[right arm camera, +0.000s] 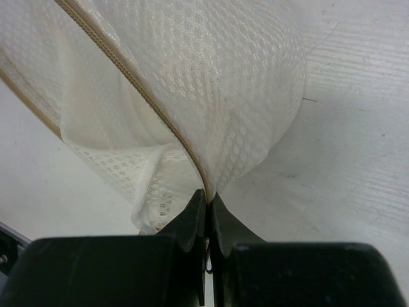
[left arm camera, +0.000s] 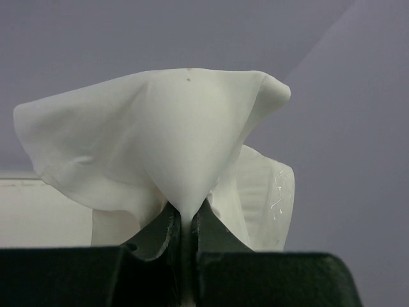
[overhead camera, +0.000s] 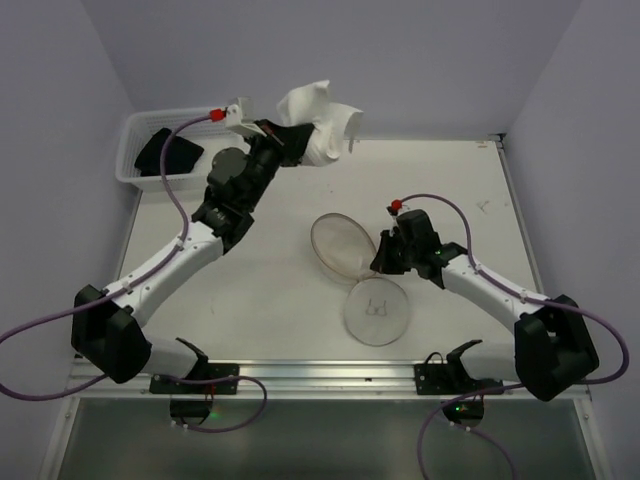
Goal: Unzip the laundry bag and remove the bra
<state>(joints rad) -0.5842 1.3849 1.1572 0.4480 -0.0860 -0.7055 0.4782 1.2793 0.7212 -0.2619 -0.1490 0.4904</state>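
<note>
Lilac walls (overhead camera: 400, 60), white table (overhead camera: 280, 290), seemingly even light

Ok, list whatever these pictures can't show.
- Top view: what the dark item in the basket is; it is too small and crossed by a cable.
- Right wrist view: the zipper pull; the right hand pinches the laundry bag there.
- Left wrist view: the bra's full shape; it's bunched in the left hand.

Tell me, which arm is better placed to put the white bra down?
Probably left: the left gripper is shut on the bra, held up near the basket. The right gripper is shut on the laundry bag at its zipper edge, low over the table.
</note>
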